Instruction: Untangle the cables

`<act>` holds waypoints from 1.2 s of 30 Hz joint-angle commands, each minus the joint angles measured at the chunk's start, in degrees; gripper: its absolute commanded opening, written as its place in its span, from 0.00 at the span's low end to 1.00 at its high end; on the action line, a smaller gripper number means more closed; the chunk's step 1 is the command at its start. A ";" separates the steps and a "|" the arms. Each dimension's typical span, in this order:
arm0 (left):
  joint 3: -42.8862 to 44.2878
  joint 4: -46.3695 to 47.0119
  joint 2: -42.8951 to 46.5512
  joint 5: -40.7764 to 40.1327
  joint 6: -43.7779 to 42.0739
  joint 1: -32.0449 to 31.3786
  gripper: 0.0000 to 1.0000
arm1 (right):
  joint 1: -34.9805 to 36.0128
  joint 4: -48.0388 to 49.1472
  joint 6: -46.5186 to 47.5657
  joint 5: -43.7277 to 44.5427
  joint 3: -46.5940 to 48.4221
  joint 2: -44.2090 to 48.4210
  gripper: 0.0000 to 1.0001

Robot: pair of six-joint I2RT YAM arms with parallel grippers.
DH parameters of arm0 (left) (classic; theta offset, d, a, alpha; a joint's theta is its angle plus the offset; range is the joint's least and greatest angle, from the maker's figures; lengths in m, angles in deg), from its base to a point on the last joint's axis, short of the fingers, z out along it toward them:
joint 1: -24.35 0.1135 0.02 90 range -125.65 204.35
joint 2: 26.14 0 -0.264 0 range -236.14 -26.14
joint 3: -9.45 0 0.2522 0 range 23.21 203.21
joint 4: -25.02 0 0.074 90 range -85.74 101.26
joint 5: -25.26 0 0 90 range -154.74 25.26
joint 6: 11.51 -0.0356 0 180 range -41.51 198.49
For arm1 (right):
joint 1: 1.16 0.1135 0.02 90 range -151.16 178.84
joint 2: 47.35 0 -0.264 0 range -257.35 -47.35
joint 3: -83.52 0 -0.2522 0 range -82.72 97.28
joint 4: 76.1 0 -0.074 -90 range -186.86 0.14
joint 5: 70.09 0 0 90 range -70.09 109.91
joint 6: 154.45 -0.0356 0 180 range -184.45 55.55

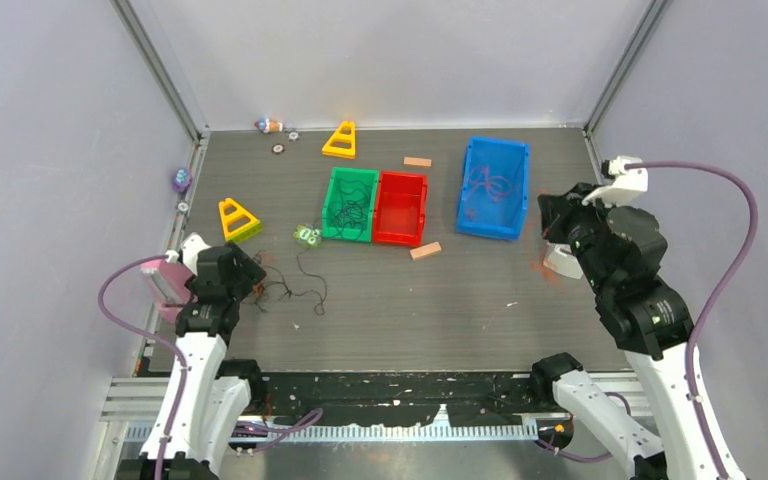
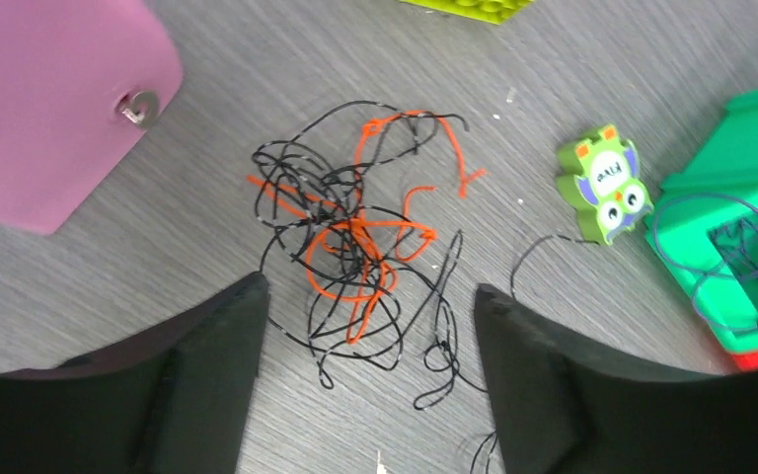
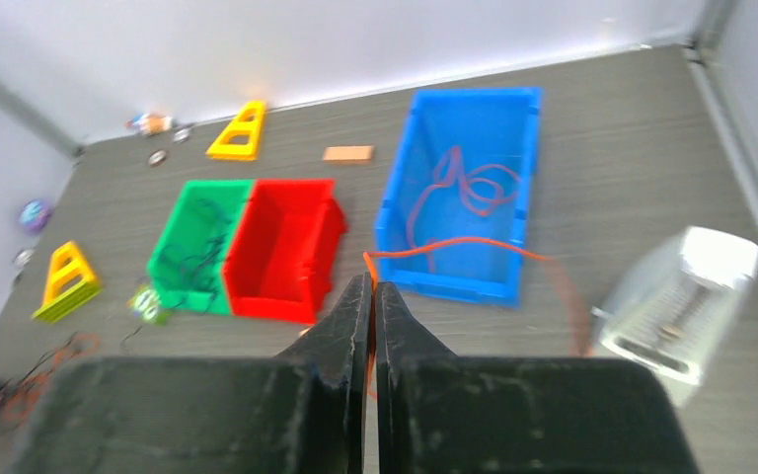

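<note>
The left end effector (image 2: 369,291), lower left in the top view, is wide open over the cables (image 2: 341,232), holding nothing. The right end effector (image 3: 373,288) is closed, apparently pinching an orange strand (image 3: 454,241).

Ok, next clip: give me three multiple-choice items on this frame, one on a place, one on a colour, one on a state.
1. Where does the black-and-orange tangle lie?
A. Inside the red bin
B. On the table, by the left gripper
C. Inside the green bin

2. What colour are the cables in the blue bin?
A. Orange-red
B. Black
C. Green

3. How is the right gripper?
A. Wide open
B. Shut on an orange strand
C. Shut on the owl block

Answers:
1 B: the left wrist view shows it on bare table between the open fingers.
2 A: the right wrist view shows orange-red loops on the blue floor.
3 B: its fingers meet, with the strand running out from their tips.
</note>
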 commanded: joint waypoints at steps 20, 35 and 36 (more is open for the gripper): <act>8.77 1.91 5.81 -0.15 -11.79 -15.66 1.00 | 0.00 -2.12 2.97 -9.83 45.42 -31.54 0.05; 10.38 1.19 5.69 0.43 -12.76 -15.93 1.00 | -5.14 -2.63 4.73 -4.97 67.70 -48.25 0.05; 10.52 1.08 5.58 0.36 -12.81 -15.93 0.99 | -5.80 -2.60 4.62 -5.74 68.28 -48.72 0.05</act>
